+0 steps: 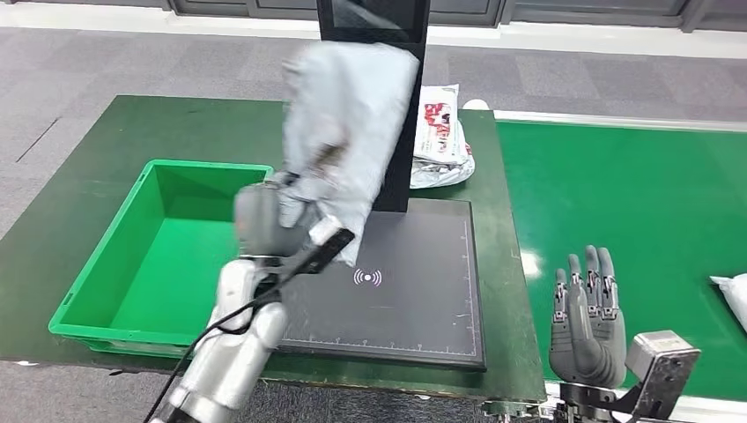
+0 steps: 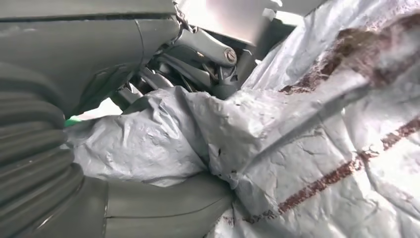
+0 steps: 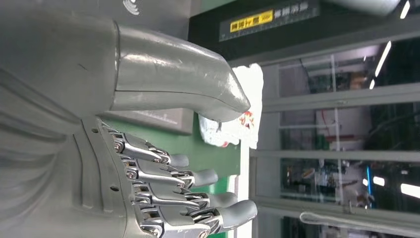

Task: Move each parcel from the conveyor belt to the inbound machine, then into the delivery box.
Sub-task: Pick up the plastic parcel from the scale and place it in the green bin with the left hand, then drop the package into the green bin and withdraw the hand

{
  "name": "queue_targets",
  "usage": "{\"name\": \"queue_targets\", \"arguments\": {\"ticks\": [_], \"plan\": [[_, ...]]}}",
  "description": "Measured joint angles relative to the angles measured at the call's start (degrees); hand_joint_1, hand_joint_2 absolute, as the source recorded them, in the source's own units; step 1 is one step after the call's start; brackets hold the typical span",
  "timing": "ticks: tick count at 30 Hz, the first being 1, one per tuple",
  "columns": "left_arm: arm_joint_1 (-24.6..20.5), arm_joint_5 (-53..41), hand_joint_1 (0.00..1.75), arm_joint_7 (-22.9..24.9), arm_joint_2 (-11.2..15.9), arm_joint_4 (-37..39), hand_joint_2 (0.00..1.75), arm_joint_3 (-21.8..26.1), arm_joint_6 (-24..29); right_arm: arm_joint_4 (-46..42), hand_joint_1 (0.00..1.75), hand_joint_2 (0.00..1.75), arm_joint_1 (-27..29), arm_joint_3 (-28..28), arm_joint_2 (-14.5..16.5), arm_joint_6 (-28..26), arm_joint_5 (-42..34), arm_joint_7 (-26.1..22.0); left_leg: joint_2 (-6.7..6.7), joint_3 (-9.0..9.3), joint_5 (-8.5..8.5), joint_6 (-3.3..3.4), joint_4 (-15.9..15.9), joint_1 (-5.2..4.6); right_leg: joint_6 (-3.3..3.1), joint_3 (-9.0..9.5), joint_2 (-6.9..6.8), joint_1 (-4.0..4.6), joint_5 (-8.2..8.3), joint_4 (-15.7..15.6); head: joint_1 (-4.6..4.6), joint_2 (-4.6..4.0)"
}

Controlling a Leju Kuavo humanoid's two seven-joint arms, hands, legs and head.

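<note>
My left hand (image 1: 280,210) grips a crumpled grey plastic parcel (image 1: 348,132) by its lower end and holds it up above the black inbound machine's flat pad (image 1: 405,291), in front of its dark upright post (image 1: 407,167). Up close the grey parcel (image 2: 307,148) shows reddish-brown marks, with my left hand (image 2: 163,99) wrapped round it. My right hand (image 1: 588,313) hangs empty over the green conveyor belt (image 1: 634,203), fingers straight and apart; the right wrist view shows this hand (image 3: 163,163) holding nothing. The green delivery box (image 1: 167,256) lies left of the machine.
A white parcel with red print (image 1: 442,132) lies behind the machine at the table's far edge. Another white parcel (image 1: 733,298) lies on the belt at the right edge of the picture. The dark green table (image 1: 79,176) borders grey floor.
</note>
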Motion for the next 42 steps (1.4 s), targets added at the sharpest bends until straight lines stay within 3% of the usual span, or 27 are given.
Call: {"name": "queue_targets", "arguments": {"ticks": [5, 11, 18, 19, 22, 23, 26, 27, 42], "plan": [[6.44, 4.3, 1.75, -2.69, 0.63, -12.27, 1.75, 4.28, 4.57, -1.49, 0.0, 1.75, 1.83, -1.62, 0.56, -0.19, 0.02, -0.24, 0.01, -0.08, -0.03, -0.02, -0.01, 0.01, -0.03, -0.09, -0.01, 0.0, -0.07, 0.0, 0.0, 0.0], [11.14, 7.32, 1.75, -4.08, 1.06, -20.45, 1.75, 10.73, 6.78, -2.81, 0.0, 1.75, 3.34, -3.9, 2.07, 0.73, 0.43, -0.4, 0.02, -0.1, -0.04, -0.02, -0.02, 0.01, -0.05, -0.12, -0.01, 0.0, -0.08, 0.0, 0.0, 0.0], [13.38, 4.25, 1.75, -1.2, 1.08, -23.73, 1.75, 19.84, 2.66, -3.4, 0.0, 1.75, 3.69, -6.85, 3.95, 3.21, 1.31, -0.66, 0.05, -0.1, -0.03, -0.02, -0.02, 0.01, -0.05, -0.14, 0.0, 0.01, -0.08, 0.0, -0.02, 0.0], [13.42, 3.68, 1.51, -0.84, 1.09, -23.73, 1.75, 20.93, 2.14, -3.46, 0.0, 1.75, 3.69, -7.19, 4.15, 3.4, 1.31, -0.66, 0.05, -0.1, -0.03, -0.02, -0.02, 0.01, -0.05, -0.14, 0.0, 0.01, -0.07, 0.0, -0.02, 0.0], [13.26, -0.61, 0.52, 1.52, 1.32, -23.2, 1.75, 23.07, -1.15, -3.54, 0.0, 1.75, 3.65, -7.91, 4.62, 4.23, 1.37, -0.66, 0.05, -0.09, -0.03, -0.02, -0.02, 0.01, -0.05, -0.14, 0.0, 0.01, -0.07, 0.0, 0.0, 0.0], [13.01, -3.16, 0.33, 2.66, 1.58, -22.52, 1.75, 23.57, -3.15, -3.54, 0.0, 1.75, 3.6, -8.05, 4.71, 4.64, 1.48, -0.66, 0.05, -0.09, -0.03, -0.02, -0.02, 0.01, -0.05, -0.14, 0.0, 0.0, -0.07, 0.0, 0.0, 0.0], [11.8, -11.77, 0.0, 5.93, 2.98, -18.16, 0.44, 24.76, -10.16, -3.53, 0.0, 1.75, 3.17, -8.39, 4.97, 5.66, 2.12, -0.64, 0.08, -0.09, -0.02, -0.03, -0.02, 0.01, -0.06, -0.16, 0.01, 0.01, -0.05, 0.0, -0.01, 0.0], [11.46, -13.58, 0.0, 6.6, 3.39, -16.67, 0.0, 24.97, -11.45, -3.53, 0.0, 1.75, 3.04, -8.51, 5.04, 5.83, 2.24, -0.63, 0.1, -0.1, -0.02, -0.03, -0.02, 0.01, -0.07, -0.18, 0.04, 0.01, -0.04, 0.0, -0.01, 0.0], [8.91, -18.69, 0.0, 10.62, 5.91, -8.26, 0.0, 25.04, -18.27, -3.54, 0.0, 1.75, 2.71, -9.94, 5.26, 6.7, 1.95, -0.41, 0.14, -0.11, -0.02, -0.04, -0.02, 0.01, -0.09, -0.23, 0.08, 0.01, -0.03, 0.0, -0.01, 0.0]]}}
